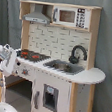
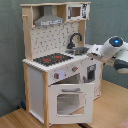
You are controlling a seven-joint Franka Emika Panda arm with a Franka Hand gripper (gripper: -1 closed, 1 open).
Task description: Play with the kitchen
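I see the kitchen (image 1: 57, 57) filling centre frame in both exterior views; my gripper (image 1: 7, 61) hovers at its nine o'clock, probably near the hob (image 2: 52, 59); finger state I cannot tell.

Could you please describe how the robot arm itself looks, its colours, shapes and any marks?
The white robot arm has smooth rounded shells with dark grey bands at the joints. In the second exterior view a round blue light glows on one joint. In the first exterior view its white pincer is a blocky head with dark details.
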